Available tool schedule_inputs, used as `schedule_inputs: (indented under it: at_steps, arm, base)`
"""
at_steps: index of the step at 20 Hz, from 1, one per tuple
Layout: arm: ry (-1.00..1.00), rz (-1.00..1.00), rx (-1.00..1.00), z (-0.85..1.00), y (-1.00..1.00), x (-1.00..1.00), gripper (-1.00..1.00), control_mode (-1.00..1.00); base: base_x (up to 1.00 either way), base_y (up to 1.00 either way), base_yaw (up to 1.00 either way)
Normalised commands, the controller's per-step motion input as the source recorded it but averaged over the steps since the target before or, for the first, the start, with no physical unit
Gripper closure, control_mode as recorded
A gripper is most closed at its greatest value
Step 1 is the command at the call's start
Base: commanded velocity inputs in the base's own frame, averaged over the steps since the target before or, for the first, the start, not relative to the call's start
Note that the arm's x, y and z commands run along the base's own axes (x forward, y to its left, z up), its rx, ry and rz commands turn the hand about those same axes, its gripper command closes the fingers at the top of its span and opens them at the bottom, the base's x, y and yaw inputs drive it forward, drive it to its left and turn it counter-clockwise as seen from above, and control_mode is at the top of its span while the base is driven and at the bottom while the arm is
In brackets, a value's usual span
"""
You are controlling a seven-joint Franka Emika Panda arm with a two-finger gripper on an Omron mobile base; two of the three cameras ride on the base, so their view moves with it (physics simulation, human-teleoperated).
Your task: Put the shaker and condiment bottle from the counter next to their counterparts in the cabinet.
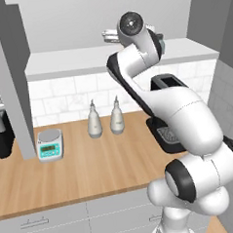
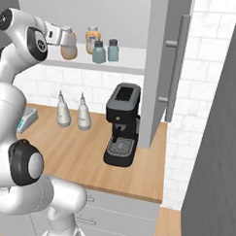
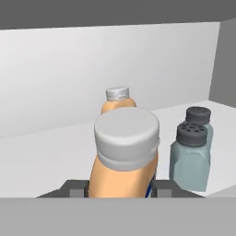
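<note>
My gripper (image 3: 122,189) is shut on the condiment bottle (image 3: 125,161), an orange-brown bottle with a pale grey cap. In the right base view the gripper (image 2: 59,37) holds this bottle (image 2: 68,46) upright, low over the left part of the cabinet's white shelf (image 2: 129,61). I cannot tell whether its base touches the board. Its orange twin (image 3: 117,103) stands just behind it, also seen as the bottle (image 2: 92,39) further back. Two grey-blue, dark-capped shakers (image 3: 190,159) (image 3: 199,119) stand side by side to the right, apart from the held bottle.
Two white teardrop bottles (image 1: 94,121) (image 1: 117,117) stand on the wooden counter (image 1: 92,168) below the shelf. A small scale (image 1: 50,144) sits to their left and a black coffee machine (image 2: 122,125) to their right. Open cabinet doors (image 2: 158,68) (image 1: 11,81) flank the shelf.
</note>
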Motion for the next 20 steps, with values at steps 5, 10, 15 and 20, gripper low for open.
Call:
schedule_inputs:
  at_steps: [5, 10, 15, 20]
  arm:
    - [-0.06, 0.01, -0.02, -0.18, 0.00, 0.04, 1.00, -1.00]
    - [-0.07, 0.00, -0.01, -0.06, 0.00, 0.09, 1.00, -1.00]
    - [-0.01, 0.00, 0.00, -0.05, 0.00, 0.12, 1.00, -1.00]
    - [0.00, 0.00, 0.00, -0.01, 0.00, 0.13, 1.00, -1.00]
  base:
    - [0.00, 0.00, 0.00]
    - [0.00, 0.00, 0.00]
    - [0.00, 0.00, 0.00]
    - [0.00, 0.00, 0.00]
